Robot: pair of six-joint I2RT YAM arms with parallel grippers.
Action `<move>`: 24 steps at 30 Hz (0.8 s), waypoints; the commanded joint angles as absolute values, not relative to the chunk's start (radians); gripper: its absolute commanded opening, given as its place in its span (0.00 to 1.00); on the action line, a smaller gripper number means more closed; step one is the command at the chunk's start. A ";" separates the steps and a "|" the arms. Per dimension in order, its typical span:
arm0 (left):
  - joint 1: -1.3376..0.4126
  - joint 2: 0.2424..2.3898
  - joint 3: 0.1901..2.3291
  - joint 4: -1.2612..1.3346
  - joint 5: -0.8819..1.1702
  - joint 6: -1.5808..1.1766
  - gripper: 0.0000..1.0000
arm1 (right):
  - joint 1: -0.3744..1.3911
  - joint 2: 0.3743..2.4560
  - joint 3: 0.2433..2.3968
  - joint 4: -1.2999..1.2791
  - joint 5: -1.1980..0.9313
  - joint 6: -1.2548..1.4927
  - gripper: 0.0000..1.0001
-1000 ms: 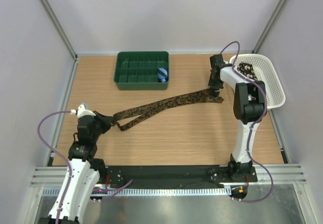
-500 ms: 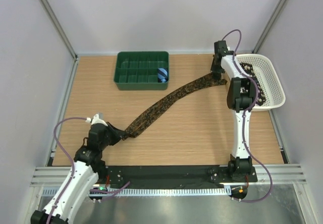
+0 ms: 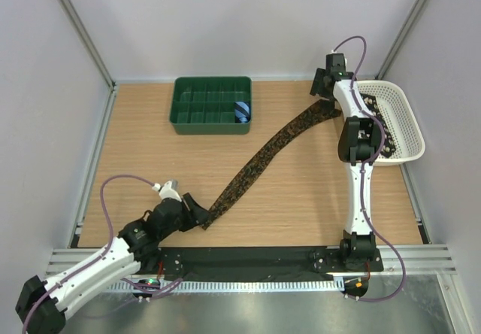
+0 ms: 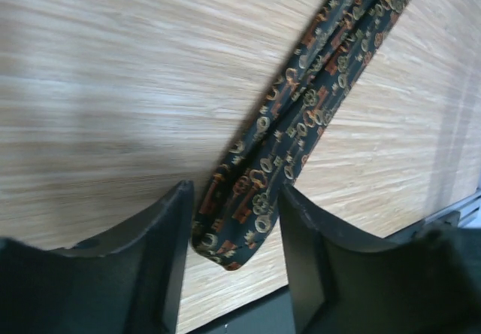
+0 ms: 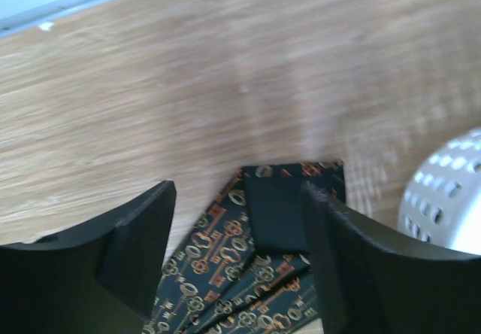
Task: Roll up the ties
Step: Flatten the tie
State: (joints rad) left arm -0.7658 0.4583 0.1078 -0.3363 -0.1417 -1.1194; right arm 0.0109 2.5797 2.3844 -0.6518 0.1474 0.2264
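Jaws on the left stand partly open, astride the near end of the tie [image 3: 259,157]. Your left wrist view shows that end doubled over and lying flat on the worktop [image 3: 150,168], filling most of the gap between the fingers. Whether either finger brushes the cloth's edge cannot be told, but by the look of it nothing is clamped.

From there the tie runs in one straight diagonal band across the worktop, from near left to far right, with no turn of a roll in it. Rolling has not begun on this piece, so treat it as laid out and ready, no more.

At the far middle, the tray [image 3: 213,80] holds a small blue roll [image 3: 241,111] in one right-hand compartment.

On the right, the jaws are open wider and hang over the tie's far end. Your right wrist view shows that end flat on the worktop between and below the fingers, gripped by neither.

Beside it, the basket [image 3: 412,119] holds more dark patterned cloth [image 3: 378,110], probably another tie, and that also remains to be rolled.
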 commanded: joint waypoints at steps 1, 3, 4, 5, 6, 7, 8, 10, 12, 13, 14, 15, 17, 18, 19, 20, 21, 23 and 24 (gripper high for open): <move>-0.810 0.482 0.112 -0.353 -0.278 -1.135 0.57 | 0.014 2.524 2.384 -0.554 0.048 0.233 0.75; -0.811 0.462 0.146 -0.377 -0.326 -1.115 0.66 | 0.012 2.450 2.327 -0.526 0.051 0.245 0.75; -0.811 0.453 0.161 -0.393 -0.345 -1.099 0.68 | 0.014 2.422 2.263 -0.494 0.051 0.247 0.75; -0.811 0.443 0.198 -0.408 -0.372 -1.080 0.72 | 0.012 2.364 2.235 -0.483 0.051 0.245 0.75; -0.811 0.433 0.219 -0.449 -0.396 -1.062 0.73 | 0.014 2.338 2.212 -0.479 0.048 0.244 0.75; -0.811 0.430 0.241 -0.471 -0.444 -1.046 0.74 | 0.015 2.306 2.174 -0.483 0.048 0.241 0.76; -0.811 0.428 0.280 -0.488 -0.462 -1.011 0.76 | 0.015 2.278 2.154 -0.491 0.052 0.242 0.76; -0.811 0.437 0.310 -0.508 -0.474 -1.000 0.79 | 0.021 2.192 2.084 -0.518 0.042 0.248 0.76; -0.811 0.456 0.321 -0.517 -0.485 -0.989 0.80 | 0.043 2.090 1.972 -0.525 0.015 0.250 0.77; -0.811 0.475 0.319 -0.509 -0.480 -0.985 0.80 | 0.051 2.056 1.927 -0.529 -0.053 0.253 0.75; -0.811 0.485 0.315 -0.493 -0.473 -0.971 0.80 | 0.058 2.018 1.883 -0.531 -0.089 0.253 0.72; -0.811 0.494 0.313 -0.465 -0.472 -0.944 0.80 | 0.080 1.943 1.777 -0.519 -0.118 0.264 0.66; -0.811 0.520 0.318 -0.447 -0.480 -0.922 0.80 | 0.107 1.847 1.644 -0.470 -0.196 0.296 0.64; -0.811 0.529 0.316 -0.395 -0.476 -0.872 0.80 | 0.127 1.803 1.576 -0.444 -0.199 0.313 0.61; -0.811 0.537 0.327 -0.378 -0.466 -0.853 0.80 | 0.165 1.707 1.439 -0.383 -0.196 0.328 0.61; -0.811 0.557 0.334 -0.373 -0.460 -0.844 0.80 | 0.182 1.665 1.371 -0.355 -0.178 0.389 0.61; -0.811 0.564 0.339 -0.327 -0.440 -0.822 0.80 | 0.193 1.620 1.302 -0.325 -0.179 0.425 0.60; -0.811 0.604 0.354 -0.279 -0.417 -0.733 0.80 | 0.233 1.519 1.114 -0.224 -0.202 0.519 0.60; -0.810 0.618 0.360 -0.264 -0.416 -0.707 0.80 | 0.250 1.494 1.015 -0.200 -0.204 0.544 0.59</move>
